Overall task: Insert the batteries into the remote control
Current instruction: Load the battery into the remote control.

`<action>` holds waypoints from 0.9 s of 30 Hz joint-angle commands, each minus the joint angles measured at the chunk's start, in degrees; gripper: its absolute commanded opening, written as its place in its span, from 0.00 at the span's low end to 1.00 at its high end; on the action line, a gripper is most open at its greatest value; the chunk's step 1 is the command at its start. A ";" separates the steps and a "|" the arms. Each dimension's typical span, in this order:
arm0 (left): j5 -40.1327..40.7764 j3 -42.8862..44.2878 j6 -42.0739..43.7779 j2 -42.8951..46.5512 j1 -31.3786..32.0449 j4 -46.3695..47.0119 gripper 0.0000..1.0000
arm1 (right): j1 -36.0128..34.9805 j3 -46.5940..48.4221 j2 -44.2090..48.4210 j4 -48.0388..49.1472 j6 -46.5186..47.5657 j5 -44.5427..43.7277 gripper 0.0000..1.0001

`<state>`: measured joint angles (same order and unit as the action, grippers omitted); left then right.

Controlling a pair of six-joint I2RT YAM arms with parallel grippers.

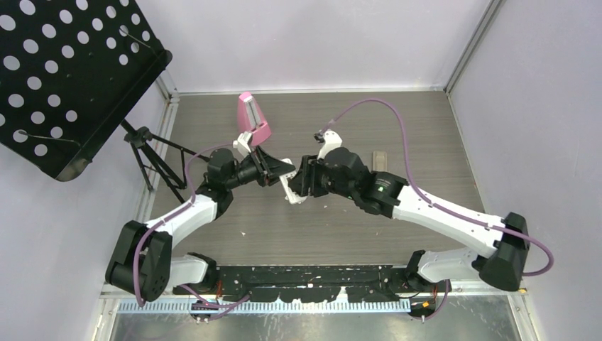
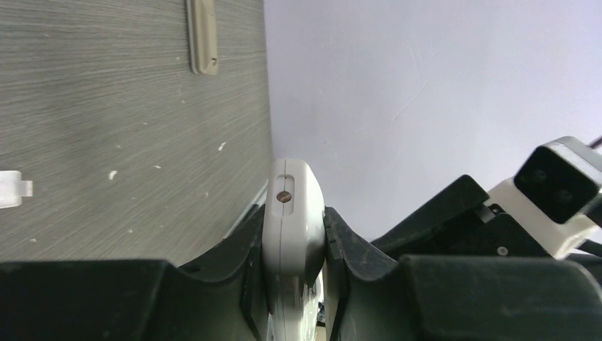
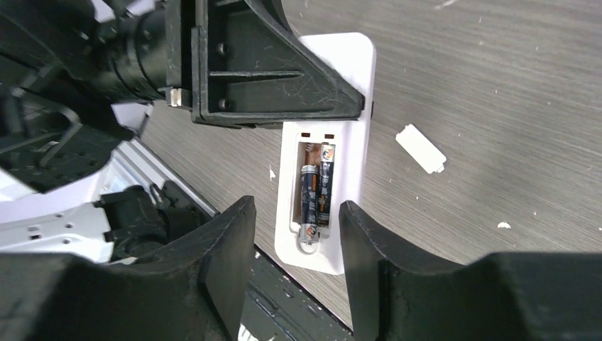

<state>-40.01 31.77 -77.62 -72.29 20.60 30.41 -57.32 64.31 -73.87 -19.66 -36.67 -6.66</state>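
My left gripper [image 1: 275, 169] is shut on the edges of a white remote control [image 2: 287, 213] and holds it above the table. In the right wrist view the remote [image 3: 355, 78] shows its back with the compartment open. Two dark batteries [image 3: 317, 192] lie side by side in it. The left one's silver end reaches down to the compartment's lower edge. My right gripper [image 3: 294, 209] is open, its fingers on either side of the remote's lower end, not touching it. No blue battery is in view.
The white battery cover [image 3: 420, 148] lies loose on the wooden table [image 1: 426, 128]; it also shows in the left wrist view [image 2: 14, 190]. A beige flat bar [image 1: 380, 160] lies at the right. A pink object [image 1: 252, 117] stands at the back. A black perforated stand [image 1: 64, 71] is at the left.
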 commanded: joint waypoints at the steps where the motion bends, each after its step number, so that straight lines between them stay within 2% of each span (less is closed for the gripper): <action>1: 1.61 -1.31 -7.41 2.92 -0.20 9.21 0.00 | 0.10 -3.61 7.93 9.55 -3.47 -2.90 0.55; 5: 4.32 -2.96 -13.94 3.81 -0.12 15.26 0.00 | 0.05 -7.15 12.58 14.21 -6.31 -5.55 0.60; 9: 8.22 -3.78 -19.72 5.82 -0.12 18.21 0.00 | 0.12 -12.80 17.91 22.57 -12.94 -9.33 0.74; 11: 10.11 -3.86 -22.27 7.22 -0.12 18.93 0.00 | 0.10 -16.09 20.60 28.01 -16.42 -9.94 0.75; 14: 12.86 -3.61 -25.08 9.62 -0.06 19.09 0.00 | 0.05 -16.30 21.31 28.41 -20.19 -10.60 0.75; 22: 16.28 -2.93 -28.49 12.06 0.58 19.32 0.00 | 0.03 -15.09 15.92 31.77 -27.48 -6.53 0.78; 27: 16.44 -2.79 -28.79 12.02 0.76 19.96 0.00 | 0.10 -13.90 12.74 34.55 -29.23 -6.07 0.76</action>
<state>-24.86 27.79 -105.03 -61.54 21.02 45.91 -57.25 47.68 -59.79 9.15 -62.81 -12.71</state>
